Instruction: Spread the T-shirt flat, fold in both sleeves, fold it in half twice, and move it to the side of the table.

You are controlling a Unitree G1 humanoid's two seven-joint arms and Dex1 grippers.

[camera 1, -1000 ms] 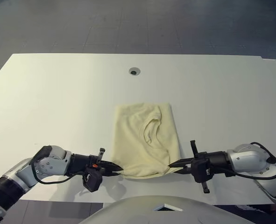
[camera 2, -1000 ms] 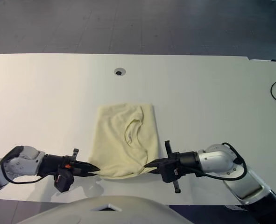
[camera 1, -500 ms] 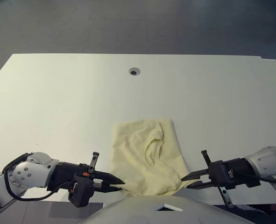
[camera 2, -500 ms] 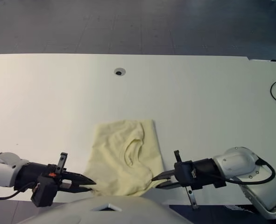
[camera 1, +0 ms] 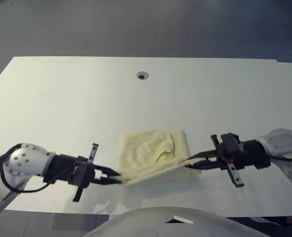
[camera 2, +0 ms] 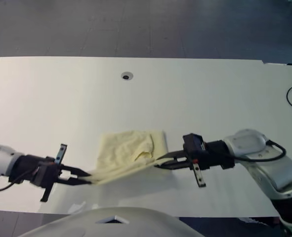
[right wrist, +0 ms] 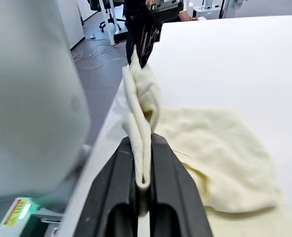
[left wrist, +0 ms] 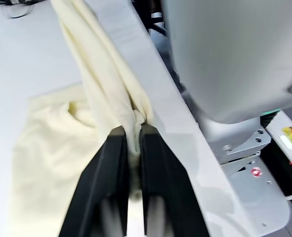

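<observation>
Left eye view shows you that the near hem of the T-shirt [camera 1: 150,148] is off the surface [camera 1: 62,103]. Half a second ago both hem corners were low at the surface edge farthest from the round hole [camera 1: 142,75]. Now they are raised and carried back toward the hole, so the cloth begins to double over itself. I judge this to be the first fold in half, under way and not yet laid down.

The left pincer [camera 1: 111,177] is clamped on one hem corner and the right pincer [camera 1: 191,163] on the other, with the hem stretched between them. Both forearms lie almost level and point inward at each other. The rest of the shirt lies flat between the hem and the hole.
</observation>
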